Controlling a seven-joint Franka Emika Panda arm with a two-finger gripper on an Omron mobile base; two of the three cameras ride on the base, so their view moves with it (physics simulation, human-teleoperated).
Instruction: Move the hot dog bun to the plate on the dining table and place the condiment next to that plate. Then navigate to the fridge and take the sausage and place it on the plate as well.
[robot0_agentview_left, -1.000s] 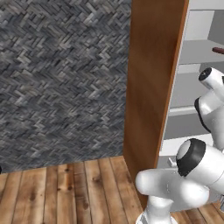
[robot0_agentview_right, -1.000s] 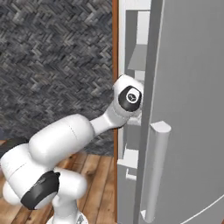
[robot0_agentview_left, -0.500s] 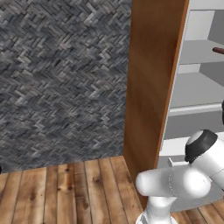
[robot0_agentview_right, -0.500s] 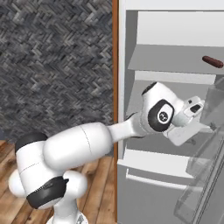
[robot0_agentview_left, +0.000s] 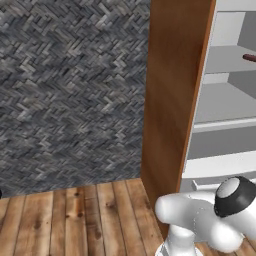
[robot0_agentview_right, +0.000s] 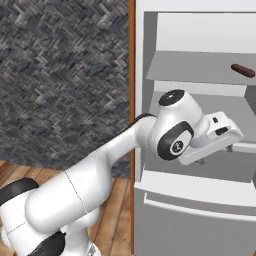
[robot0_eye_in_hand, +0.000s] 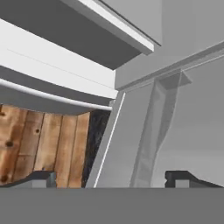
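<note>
The fridge (robot0_agentview_right: 200, 190) stands open with its grey shelves showing. A dark reddish-brown sausage (robot0_agentview_right: 243, 70) lies on an upper shelf at the right, also visible as the sausage (robot0_agentview_left: 249, 58) at the right edge of the left base view. My gripper (robot0_agentview_right: 216, 155) is in front of the open fridge, a shelf below the sausage and to its left, pointing down and to the right. In the hand view my gripper (robot0_eye_in_hand: 111, 179) is open, its dark fingertips (robot0_eye_in_hand: 41, 178) set wide apart with nothing between them, facing the inside of the opened fridge door.
A brown wooden panel (robot0_agentview_left: 175, 100) flanks the fridge on its left. Behind it is a grey woven-pattern wall (robot0_agentview_left: 70, 90), and below lies a wooden plank floor (robot0_agentview_left: 75, 220). A white drawer front (robot0_agentview_right: 190, 210) projects at the bottom of the fridge.
The fridge door has swung open and out of the right base view. My arm has moved to the right with the door, in front of the fridge, and the jaws have widened a little.
</note>
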